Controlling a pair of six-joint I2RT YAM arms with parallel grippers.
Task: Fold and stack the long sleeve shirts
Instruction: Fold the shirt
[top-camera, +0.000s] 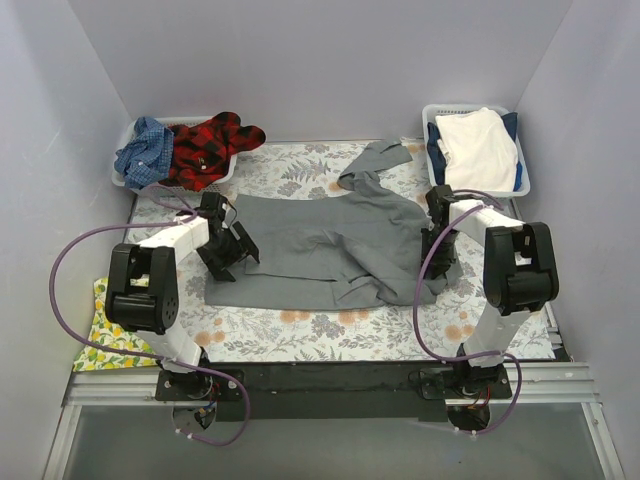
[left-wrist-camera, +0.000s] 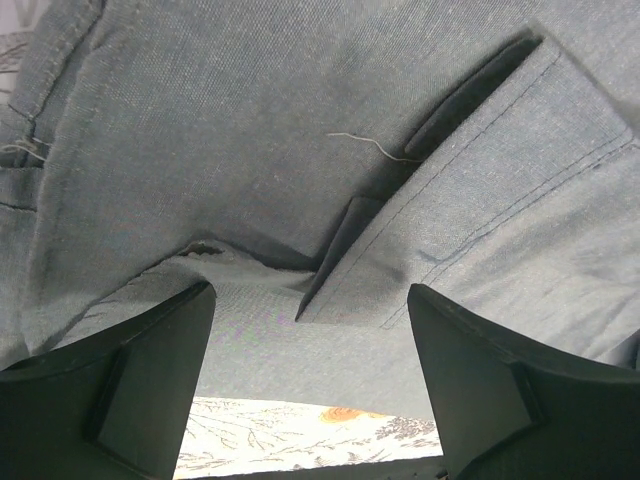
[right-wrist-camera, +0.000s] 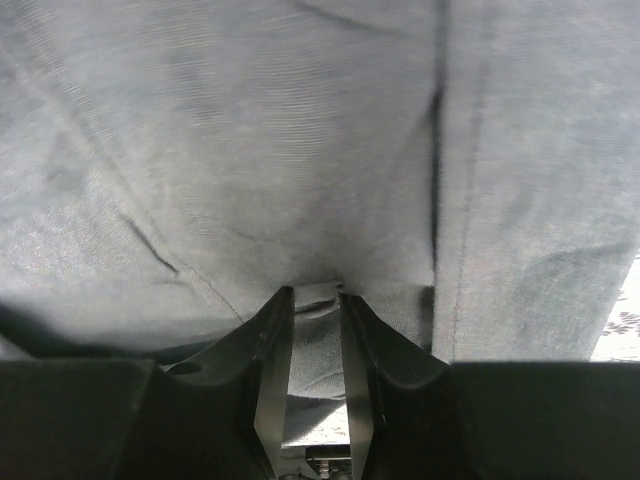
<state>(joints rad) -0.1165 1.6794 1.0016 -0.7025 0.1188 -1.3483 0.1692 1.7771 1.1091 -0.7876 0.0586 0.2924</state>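
Observation:
A large plain grey shirt (top-camera: 330, 245) lies spread flat across the middle of the table, one sleeve trailing toward the back (top-camera: 375, 160). My left gripper (top-camera: 232, 252) hovers at the shirt's left edge, open, its fingers (left-wrist-camera: 150, 385) wide apart over a stitched fold of grey cloth (left-wrist-camera: 470, 230), nothing between them. My right gripper (top-camera: 441, 260) is at the shirt's right edge, slightly open over the grey cloth (right-wrist-camera: 316, 330). A red-black plaid shirt (top-camera: 212, 145) and a blue checked shirt (top-camera: 145, 152) lie crumpled in the back-left basket.
The fern-print table cover (top-camera: 300, 325) lies under the shirt. A white basket (top-camera: 428, 112) at the back right holds white and blue cloth. The back-left basket (top-camera: 122, 178) sits against the wall. A yellow lemon-print cloth (top-camera: 100, 345) hangs at the front left. Walls close in on three sides.

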